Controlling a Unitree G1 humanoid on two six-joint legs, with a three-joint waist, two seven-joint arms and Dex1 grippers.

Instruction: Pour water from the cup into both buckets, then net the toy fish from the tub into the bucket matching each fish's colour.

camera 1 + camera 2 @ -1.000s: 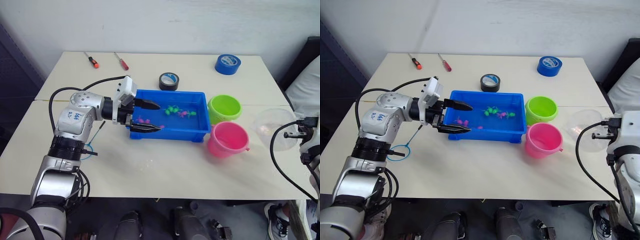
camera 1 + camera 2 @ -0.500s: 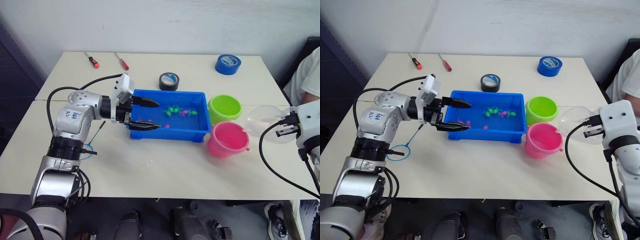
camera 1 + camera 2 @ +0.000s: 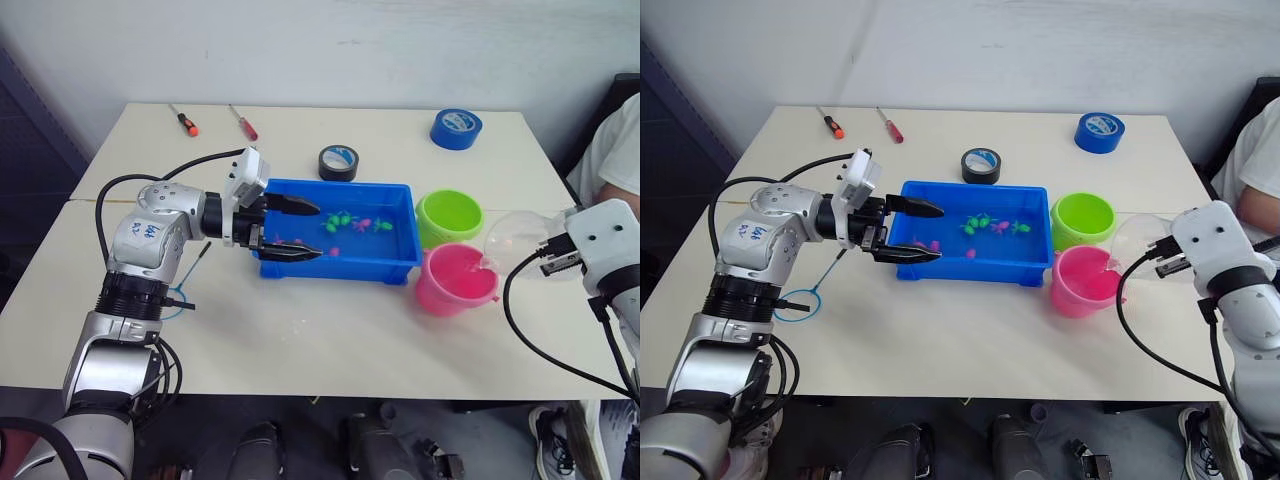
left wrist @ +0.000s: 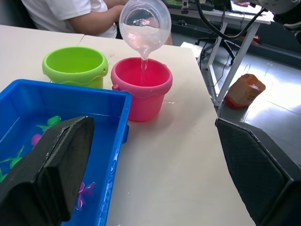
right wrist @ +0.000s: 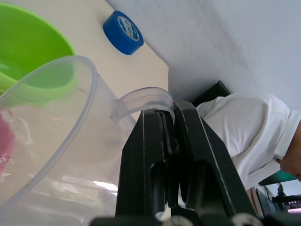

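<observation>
Clear plastic cup (image 4: 144, 26), clamped by its handle in the right gripper (image 5: 165, 123) jaws, tilts over the pink bucket (image 3: 456, 279), water streaming in; green bucket (image 3: 449, 216) just behind. Left gripper (image 3: 298, 230), jaws wide, straddles the blue tub (image 3: 385, 262) end rim. Net (image 3: 795, 304) lies on open counter (image 3: 330, 340).

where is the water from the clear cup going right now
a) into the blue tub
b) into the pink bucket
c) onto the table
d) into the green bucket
b: in the left wrist view the tilted cup, held by the right gripper, sends a thin stream down into the pink bucket, with the green bucket beside it.
</observation>
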